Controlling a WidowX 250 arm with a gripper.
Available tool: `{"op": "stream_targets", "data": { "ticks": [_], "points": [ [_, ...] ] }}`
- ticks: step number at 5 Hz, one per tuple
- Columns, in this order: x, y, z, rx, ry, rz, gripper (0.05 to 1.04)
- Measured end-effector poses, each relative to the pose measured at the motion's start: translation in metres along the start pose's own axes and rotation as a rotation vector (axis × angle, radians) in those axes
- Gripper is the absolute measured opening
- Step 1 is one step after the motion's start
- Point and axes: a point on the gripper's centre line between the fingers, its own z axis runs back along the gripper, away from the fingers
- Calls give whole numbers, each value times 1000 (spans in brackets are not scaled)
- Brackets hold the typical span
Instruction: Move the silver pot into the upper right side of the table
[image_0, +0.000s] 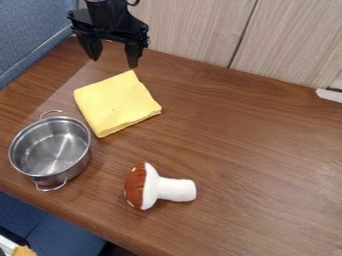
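Your gripper (113, 59) hangs near the far edge of the table (247, 130), its fingers spread wide with nothing between them. The pot (51, 150) stands upright nearer the camera than the gripper and to its left in the view, just in front of the yellow cloth (117, 103). Expect thin, stiff metal: probably light for its bulk, hard to dent, but smooth enough to slip or swivel if you pinch it shallowly. The rim on the gripper's side looks like your best hold, one finger inside and one outside, set deep. The far handle (51, 111) is closer to you, but such a narrow loop may let the pot tip. Lift clear of the cloth and the toy mushroom (160, 187), then carry it rightward.
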Motion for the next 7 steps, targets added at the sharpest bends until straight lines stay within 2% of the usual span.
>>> {"op": "stream_targets", "data": {
  "ticks": [2,4,5,6,7],
  "points": [
    [-13,-7,-7,-25,63,0,999],
    [-33,-15,13,-18,42,-11,999],
    [-58,-17,22,8,64,-10,999],
    [-87,-13,21,92,136,-11,999],
    [-107,-7,9,126,190,1,999]
  ]
}}
